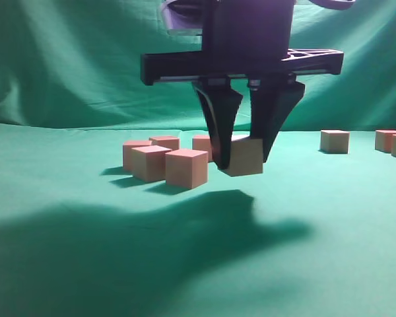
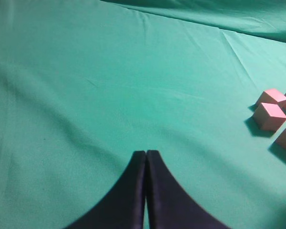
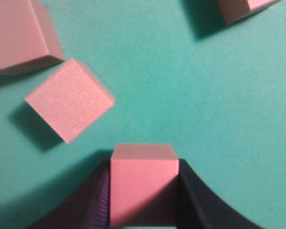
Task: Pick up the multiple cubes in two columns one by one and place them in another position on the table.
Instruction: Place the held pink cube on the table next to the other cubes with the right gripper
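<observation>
My right gripper (image 1: pixel 243 162) hangs over the middle of the table (image 1: pixel 330 218), shut on one cube (image 1: pixel 245 157). That cube sits slightly tilted, just above the green cloth. In the right wrist view the held cube (image 3: pixel 143 183) fills the gap between the black fingers of the right gripper (image 3: pixel 144 164). Several more cubes stand in a cluster just left of it, the nearest (image 1: pixel 186 168) in front. Below the wrist, other cubes (image 3: pixel 69 99) lie loose on the cloth. My left gripper (image 2: pixel 146 153) is shut and empty over bare cloth, with cubes (image 2: pixel 269 116) off to its right.
Three cubes stand apart at the right, one alone (image 1: pixel 334 140) and a pair (image 1: pixel 387 139) near the edge. A wrinkled green backdrop (image 1: pixel 66 59) hangs behind the table. The arm's shadow (image 1: pixel 152 244) covers the front cloth.
</observation>
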### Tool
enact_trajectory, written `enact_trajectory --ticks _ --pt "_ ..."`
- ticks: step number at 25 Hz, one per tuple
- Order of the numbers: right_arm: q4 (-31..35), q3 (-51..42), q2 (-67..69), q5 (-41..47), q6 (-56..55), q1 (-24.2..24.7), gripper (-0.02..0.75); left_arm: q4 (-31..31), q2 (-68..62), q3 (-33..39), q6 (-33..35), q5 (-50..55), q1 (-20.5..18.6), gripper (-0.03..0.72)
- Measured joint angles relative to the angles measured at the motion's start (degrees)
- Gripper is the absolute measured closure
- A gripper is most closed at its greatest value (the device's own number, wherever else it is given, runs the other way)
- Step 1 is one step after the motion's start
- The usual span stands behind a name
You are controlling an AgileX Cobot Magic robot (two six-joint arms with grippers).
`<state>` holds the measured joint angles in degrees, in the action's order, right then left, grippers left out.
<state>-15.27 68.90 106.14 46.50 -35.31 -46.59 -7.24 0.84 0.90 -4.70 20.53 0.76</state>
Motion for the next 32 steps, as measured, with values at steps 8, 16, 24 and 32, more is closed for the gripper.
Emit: enact_trajectory --ticks 8,16,24,32 --pt "1.96 0.00 0.00 -0.10 0.11 0.00 0.468 0.00 0.00 0.00 0.00 0.00 0.00 0.688" --pt "2.88 0.00 1.18 -0.10 1.57 0.00 0.468 0.00 0.00 0.00 0.00 0.00 0.00 0.688" --pt "4.47 0.00 2.15 -0.12 2.81 0.00 0.468 0.00 0.00 0.00 0.00 0.00 0.00 0.688" --pt "4.56 0.00 2.15 -1.41 2.90 0.00 0.468 0.00 0.00 0.00 0.00 0.00 0.00 0.688"
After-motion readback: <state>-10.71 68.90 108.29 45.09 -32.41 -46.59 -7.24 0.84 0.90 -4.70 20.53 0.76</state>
